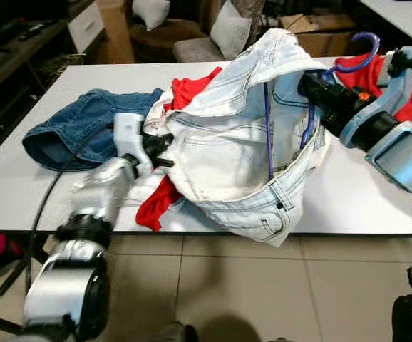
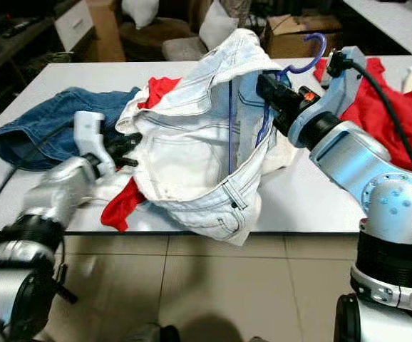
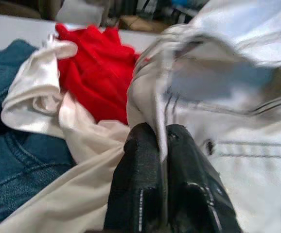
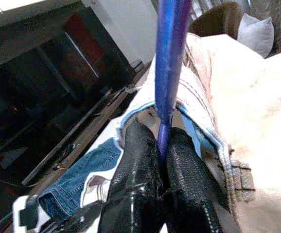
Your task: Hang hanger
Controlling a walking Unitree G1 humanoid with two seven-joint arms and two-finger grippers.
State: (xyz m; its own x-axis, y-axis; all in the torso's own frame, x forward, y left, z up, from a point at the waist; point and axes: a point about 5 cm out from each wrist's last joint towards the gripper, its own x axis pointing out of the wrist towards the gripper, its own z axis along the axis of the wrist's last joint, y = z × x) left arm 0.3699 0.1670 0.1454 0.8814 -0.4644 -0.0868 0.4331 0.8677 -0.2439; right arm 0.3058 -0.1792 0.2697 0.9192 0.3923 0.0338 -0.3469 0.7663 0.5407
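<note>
I get soft, even indoor light in both eye views, with the white counter (image 1: 377, 206) bright but free of glare and only a faint shadow on the floor (image 1: 220, 285) beneath its edge. My left wrist view is smeared, while the blue hanger (image 4: 168, 73) blurs close to my right wrist lens, beside a dim background.

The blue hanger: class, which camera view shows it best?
The right eye view: the blue hanger shows its hook and rods inside the pale jeans. The left eye view shows the same; the right wrist view shows one rod pinched.
</note>
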